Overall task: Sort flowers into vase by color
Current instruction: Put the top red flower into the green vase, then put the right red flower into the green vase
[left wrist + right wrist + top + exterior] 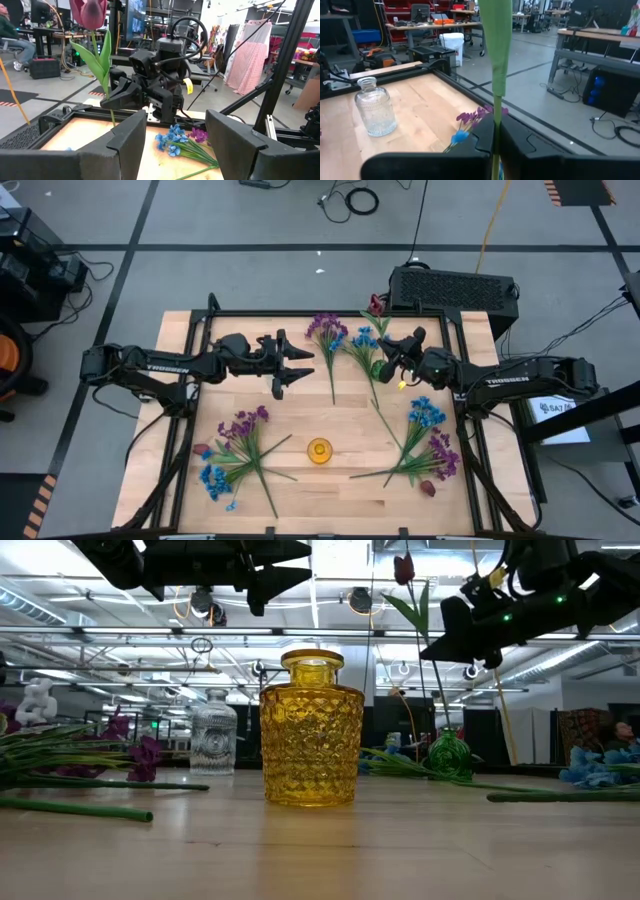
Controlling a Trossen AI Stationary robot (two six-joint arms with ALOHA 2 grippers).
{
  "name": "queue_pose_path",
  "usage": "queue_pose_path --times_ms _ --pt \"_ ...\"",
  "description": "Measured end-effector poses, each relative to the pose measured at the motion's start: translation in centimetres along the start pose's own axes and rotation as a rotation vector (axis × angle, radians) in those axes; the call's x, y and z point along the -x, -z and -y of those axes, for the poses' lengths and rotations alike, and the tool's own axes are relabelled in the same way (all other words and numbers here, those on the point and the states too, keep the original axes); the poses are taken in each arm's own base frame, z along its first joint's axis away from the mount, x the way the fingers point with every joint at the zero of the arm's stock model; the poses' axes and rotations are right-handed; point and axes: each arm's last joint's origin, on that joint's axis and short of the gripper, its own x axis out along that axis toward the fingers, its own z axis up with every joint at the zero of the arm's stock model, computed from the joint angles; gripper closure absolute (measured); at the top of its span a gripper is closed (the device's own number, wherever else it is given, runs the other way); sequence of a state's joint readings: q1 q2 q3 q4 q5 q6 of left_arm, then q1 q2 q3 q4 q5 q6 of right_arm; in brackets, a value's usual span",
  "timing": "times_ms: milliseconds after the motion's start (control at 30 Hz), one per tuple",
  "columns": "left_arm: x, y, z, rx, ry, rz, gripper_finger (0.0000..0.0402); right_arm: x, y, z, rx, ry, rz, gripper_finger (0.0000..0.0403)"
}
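Note:
My right gripper (388, 362) hangs above the table's far right part, shut on a dark red tulip (90, 12) with a green stem and leaf. My left gripper (292, 366) stands open in the air at the far left, facing the tulip, with nothing between its fingers. A yellow glass vase (319, 450) stands near the table's front middle. A clear vase (374, 107) and a green vase (449, 755) stand farther back. Purple and blue flowers (240, 445) lie in heaps on the wood. My right gripper pinches the tulip's thin stem (495, 131) between its two fingers, below the long leaf (496, 45). The fingers come about level from the table's right side and lie across the stem. The tulip stands upright, blossom up, lifted clear of the table.
Flower heaps lie at the near left, the near right (430, 445) and the far middle (335, 335). A long stem (385, 415) lies slantwise right of centre. A black frame (200, 330) runs around the table. A dark box (450, 288) stands behind the far edge.

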State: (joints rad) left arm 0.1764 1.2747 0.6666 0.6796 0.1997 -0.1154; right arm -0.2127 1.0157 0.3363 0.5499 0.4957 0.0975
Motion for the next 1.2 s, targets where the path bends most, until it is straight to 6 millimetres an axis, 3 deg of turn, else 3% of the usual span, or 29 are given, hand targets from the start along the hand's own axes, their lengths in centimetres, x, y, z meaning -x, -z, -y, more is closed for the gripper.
queue_pose_path --times_ms 300,800,1200 --pt "0.0 0.1 0.0 0.001 -0.001 -0.005 0.0189 0.0 0.3 0.0 -0.040 0.003 -0.028 0.0356" --pt "0.0 0.2 0.0 0.004 -0.002 -0.017 0.0189 0.1 0.7 0.1 -0.038 0.009 -0.068 0.0249" --pt "0.0 0.7 -0.1 -0.011 -0.007 -0.072 0.0189 1.9 -0.3 0.4 -0.106 -0.015 -0.060 0.0227"
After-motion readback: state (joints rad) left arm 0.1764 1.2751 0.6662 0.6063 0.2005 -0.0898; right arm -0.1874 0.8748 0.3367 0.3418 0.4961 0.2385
